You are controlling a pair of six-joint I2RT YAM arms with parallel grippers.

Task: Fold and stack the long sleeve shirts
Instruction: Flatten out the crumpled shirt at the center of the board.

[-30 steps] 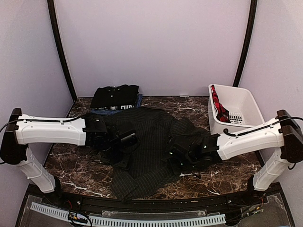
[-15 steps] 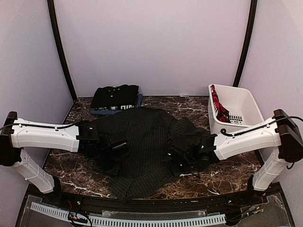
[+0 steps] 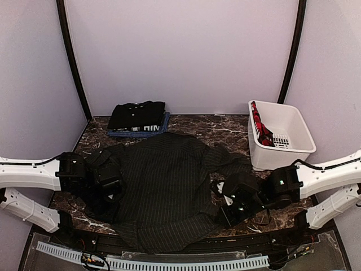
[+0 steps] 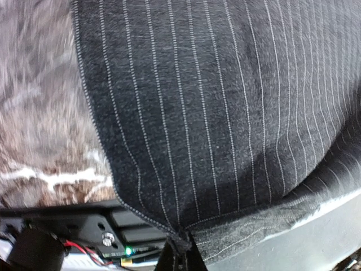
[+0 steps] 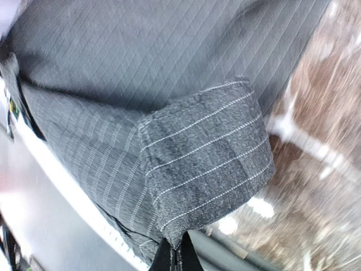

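Both arms reach low and inward over the table (image 3: 225, 129). The left gripper (image 4: 179, 255) and the right gripper (image 5: 174, 255) each pinch an edge of the pinstriped shirt (image 3: 163, 180), which is spread between them.

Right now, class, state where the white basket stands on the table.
In the top view, the white basket stands at the far right of the table, just beyond the right edge of the spread pinstriped shirt.

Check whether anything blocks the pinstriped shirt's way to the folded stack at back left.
Nothing visible does. The pinstriped shirt, pinched by the left gripper and right gripper, lies spread with its far edge almost at the folded stack; the white basket stands off to the right.
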